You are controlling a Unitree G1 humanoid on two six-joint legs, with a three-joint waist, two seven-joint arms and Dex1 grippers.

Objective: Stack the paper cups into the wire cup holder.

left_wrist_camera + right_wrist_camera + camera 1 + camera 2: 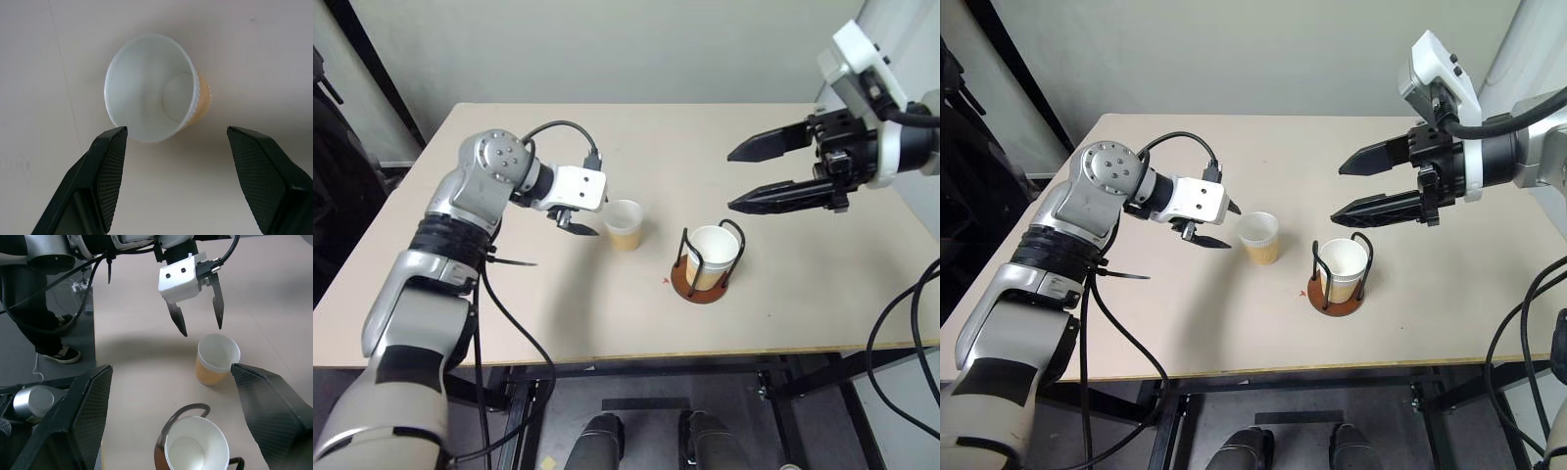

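On the pale bench (509, 323) the wire cup holder (705, 284) stands upright on its reddish-brown disc base, with its black wire loops rising on either side. A paper cup (713, 257) sits inside it, open mouth up, between the loops; whether more than one cup is nested there cannot be made out.

A second, loose cup (625, 224) stands upright on the bench just beside the holder, on the robot's left of it and slightly farther from the near edge. It is apart from the holder, and its tan-yellow band shows below its white rim.

The left gripper (576, 224) hangs on the far side of the loose cup from the holder, close to the cup's rim and tipped downward toward it. Its fingers (110, 161) are spread wide with nothing between them, and the cup's mouth lies just past their tips without touching them.

The right gripper (744, 176) is held in the air above the holder and a little to the robot's right of it, pointing across toward the robot's left. Its two fingers (773, 196) are parted and hold nothing. From the right wrist, the holder with its cup lies between them, with the loose cup beyond it.
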